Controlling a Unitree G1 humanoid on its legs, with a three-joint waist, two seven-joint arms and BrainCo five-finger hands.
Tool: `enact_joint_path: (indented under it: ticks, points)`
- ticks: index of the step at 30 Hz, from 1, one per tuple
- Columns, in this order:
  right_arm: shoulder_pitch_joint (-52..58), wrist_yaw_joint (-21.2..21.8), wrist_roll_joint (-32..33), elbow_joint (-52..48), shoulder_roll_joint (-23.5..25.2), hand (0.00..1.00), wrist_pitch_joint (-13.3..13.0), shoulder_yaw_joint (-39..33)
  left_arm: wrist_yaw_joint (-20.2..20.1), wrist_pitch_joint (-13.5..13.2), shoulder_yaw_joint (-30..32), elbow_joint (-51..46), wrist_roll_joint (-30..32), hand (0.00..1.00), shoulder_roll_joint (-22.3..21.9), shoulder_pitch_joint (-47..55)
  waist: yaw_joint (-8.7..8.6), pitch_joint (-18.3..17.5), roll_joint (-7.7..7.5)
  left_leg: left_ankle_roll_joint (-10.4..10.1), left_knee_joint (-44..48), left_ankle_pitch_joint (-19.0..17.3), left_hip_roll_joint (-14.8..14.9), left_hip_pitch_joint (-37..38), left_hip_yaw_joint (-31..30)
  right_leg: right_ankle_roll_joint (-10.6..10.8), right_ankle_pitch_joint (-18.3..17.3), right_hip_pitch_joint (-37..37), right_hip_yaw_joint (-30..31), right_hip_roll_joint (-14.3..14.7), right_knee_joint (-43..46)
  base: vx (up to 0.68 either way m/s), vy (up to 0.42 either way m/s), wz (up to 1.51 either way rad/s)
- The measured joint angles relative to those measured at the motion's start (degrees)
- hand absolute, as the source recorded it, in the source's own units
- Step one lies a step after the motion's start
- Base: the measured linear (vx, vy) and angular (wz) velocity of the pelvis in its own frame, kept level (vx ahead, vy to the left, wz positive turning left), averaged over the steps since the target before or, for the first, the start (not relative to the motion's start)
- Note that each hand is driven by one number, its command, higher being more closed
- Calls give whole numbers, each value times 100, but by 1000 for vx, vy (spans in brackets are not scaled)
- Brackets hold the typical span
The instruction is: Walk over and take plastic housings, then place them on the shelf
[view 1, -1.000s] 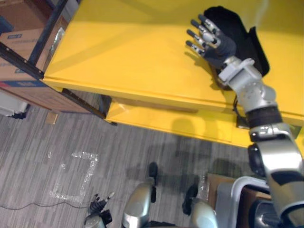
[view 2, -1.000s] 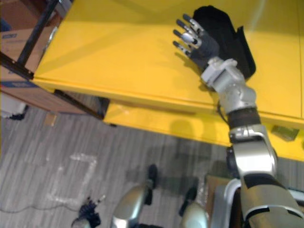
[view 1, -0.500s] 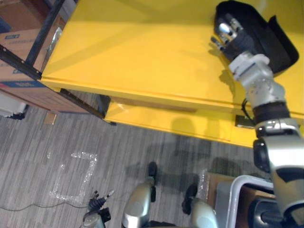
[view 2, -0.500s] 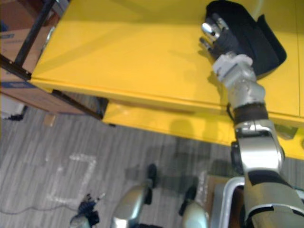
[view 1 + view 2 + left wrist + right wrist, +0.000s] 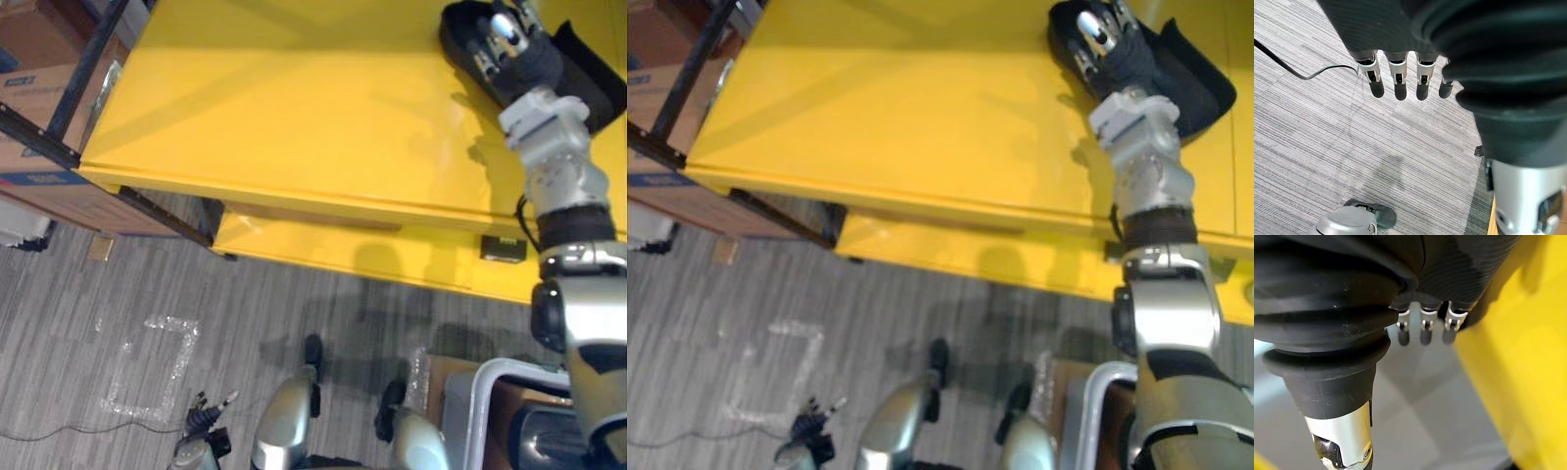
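Note:
A black plastic housing [image 5: 588,78] lies on the far right of the yellow table [image 5: 294,98]. My right hand [image 5: 519,59] reaches over its near left end, its fingers [image 5: 1095,34] resting on the housing's rim. In the right wrist view those fingers [image 5: 1422,330] hang relaxed and uncurled beside the yellow surface [image 5: 1518,362]. My left hand [image 5: 201,419] hangs low by the floor, and the left wrist view shows its fingers [image 5: 1396,81] straight over grey carpet, holding nothing.
Under the tabletop runs a lower yellow shelf [image 5: 343,245] with a small black item [image 5: 503,249] on it. A cardboard box [image 5: 39,127] sits in a dark metal rack [image 5: 88,69] at left. Tape marks a square [image 5: 152,367] on the carpet. A grey bin [image 5: 490,411] stands lower right.
My right hand has swung right and away across the table, from beside the housing's left end onto it. The housing has shifted slightly right. The left hand has stayed where it was.

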Motion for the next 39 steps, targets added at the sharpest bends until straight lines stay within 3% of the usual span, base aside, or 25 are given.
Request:
enact_joint_path:
  ticks: [2, 5, 7, 9, 11, 13, 14, 15, 17, 19, 22, 27, 31, 39]
  points:
    - [1, 270, 54, -550, -16, 0, -94, 9, -64, -19, 8, -24, -2, 0, 2, 2, -17, 0, 0, -3, -27, 2, 1, 38, 33, 0, 0, 11, 21, -2, -5, 12, -1, -6]
    - [39, 180, -95, -1588, -343, 0, -766, -97, -124, -33, 24, -248, -3, 0, 2, 14, -30, 3, -6, -3, -44, 2, 1, 39, 34, 2, 2, 14, 17, -1, -22, 0, 0, 0]
    - [106, 41, -316, -1900, -435, 0, -988, -306, -123, -32, 42, -259, -3, 0, 2, 15, -55, 12, -20, -6, -65, 5, -1, 42, 37, 5, 7, 12, 17, -1, -32, 0, 0, 0]
    - [228, -616, -1540, -2229, -663, 0, -1385, -588, -121, -33, 78, -290, -5, 0, 14, 103, -206, 70, -113, -27, -131, 23, 4, 47, 52, 6, 51, 10, 21, 18, -106, 7, 0, -2]
    - [409, -1068, -2374, -2311, -937, 0, -1477, -644, -116, -33, 83, -285, -1, 0, 14, 148, -297, 127, -206, -27, -148, 23, 13, 41, 75, 13, 95, 13, 41, 38, -180, 15, 0, -9]
    - [738, -1918, -4210, -2339, -1433, 0, -1447, -559, -112, -37, 111, -281, -1, 0, 14, 168, -360, 212, -351, -27, -187, 23, 54, 26, 182, 10, 212, -11, 153, 98, -342, 29, 0, -22]
    - [821, -2093, -4686, -2336, -1584, 0, -1407, -492, -110, -42, 112, -282, -2, 0, 14, 167, -371, 224, -373, -27, -199, 23, 58, 21, 201, 20, 247, -13, 170, 110, -392, 36, 1, -17]
    - [940, -2411, -5657, -2306, -1879, 0, -1274, -262, -92, -69, 112, -275, -1, 0, 16, 177, -453, 243, -407, -27, -206, 22, 55, -6, 204, 31, 293, -6, 175, 118, -472, 27, 3, -5]
    - [1157, -2646, -6649, -2308, -2343, 0, -1170, 80, -74, -163, 110, -277, -6, 0, 56, 187, -570, 262, -445, -25, -204, 21, 53, -58, 215, 66, 360, -42, 200, 124, -525, 37, 15, -1]
    - [1291, -2647, -7123, -2325, -2601, 0, -1048, 234, -28, -181, 111, -281, -12, 0, 122, 186, -627, 289, -491, -23, -206, 20, 65, -82, 248, 76, 414, -97, 280, 141, -526, 28, 17, -11]
    - [1459, -2605, -7465, -2304, -2898, 0, -847, 494, 44, -174, 108, -269, -11, 0, 307, 185, -642, 356, -625, -15, -206, 10, 92, -76, 347, 70, 480, -115, 381, 166, -592, 4, 9, -15]
    - [1513, -2496, -7813, -2171, -3192, 0, -849, 947, 41, -196, 92, -218, -11, 0, 473, 172, -633, 350, -710, -14, -208, 12, 80, -175, 368, 67, 489, -205, 411, 158, -636, -8, 4, -3]
    - [1573, -2456, -7883, -1914, -3272, 0, -996, 1083, 33, -201, 66, -186, -9, 0, 521, 170, -617, 347, -714, 2, -221, 41, 60, -285, 342, 66, 489, -309, 394, 149, -639, -5, 4, 4]
    - [1913, -1881, -7871, -1640, -3460, 0, -1513, 1197, -87, -207, 65, -252, 215, 0, 578, 159, -601, 324, -757, 27, -248, 92, 20, -322, 222, 67, 491, -299, 329, 124, -624, 21, -1, 8]
